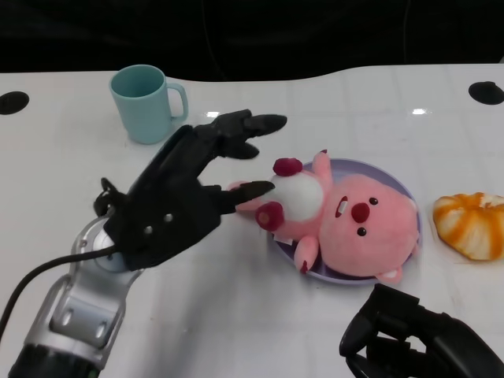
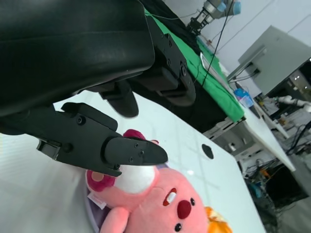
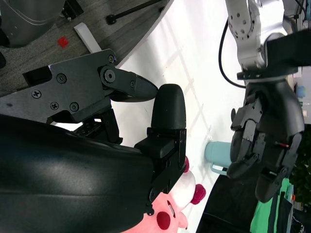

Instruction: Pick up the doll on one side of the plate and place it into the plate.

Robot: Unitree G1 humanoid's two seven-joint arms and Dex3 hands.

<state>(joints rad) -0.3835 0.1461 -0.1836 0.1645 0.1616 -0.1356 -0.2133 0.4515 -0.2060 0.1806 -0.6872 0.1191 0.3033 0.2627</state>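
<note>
While its fingers spread apart and grip nothing, the left hand (image 1: 189, 189) hovers just beside the purple plate (image 1: 394, 185), one fingertip at the doll (image 1: 346, 224). The pink plush, with white belly, dark-red paws and nose, lies on the plate. The right hand (image 1: 409, 335), near the plate's front edge, is curled around nothing.

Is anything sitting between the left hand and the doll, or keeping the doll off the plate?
Nothing visible. The left hand is open right beside the doll, a fingertip at its white belly. The doll already lies on the purple plate.
</note>
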